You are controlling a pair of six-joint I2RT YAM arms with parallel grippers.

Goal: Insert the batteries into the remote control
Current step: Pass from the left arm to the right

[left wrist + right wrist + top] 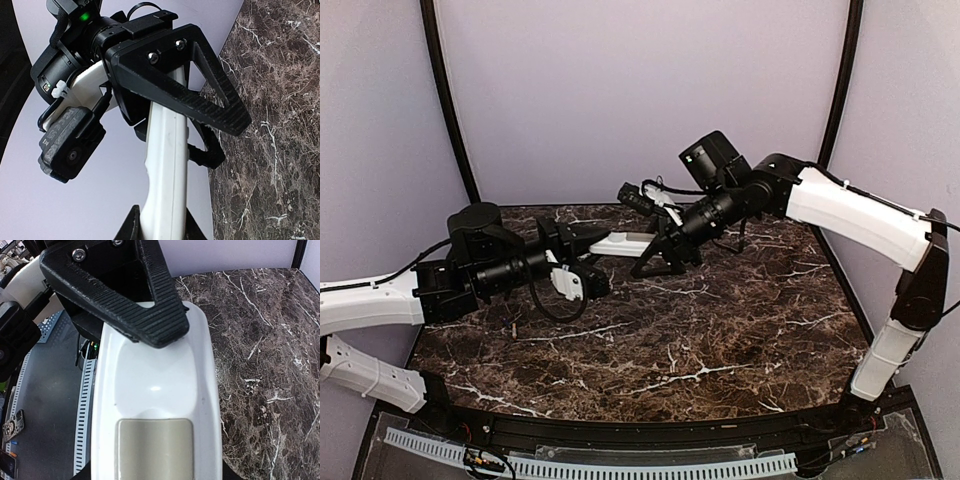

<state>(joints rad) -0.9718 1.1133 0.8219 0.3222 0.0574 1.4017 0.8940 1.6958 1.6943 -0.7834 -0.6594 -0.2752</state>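
Holding the remote control (625, 243) up above the marble table (720, 330) in the overhead view, I've got my left gripper (588, 258) on one end of it and my right gripper (665, 252) at the other end. No batteries in sight anywhere around it.

Left wrist view: the white bar runs straight out from between my left jaws, which are clamped on it.

Right wrist view: one ribbed pad (130, 305) lies across the remote's back, just beyond the grey panel (155, 450). The opposite pad is hidden underneath, so I can't tell whether that side grips.

It looks light, rigid, glossy and probably slippery. I'd pinch the long edges and keep off that panel.
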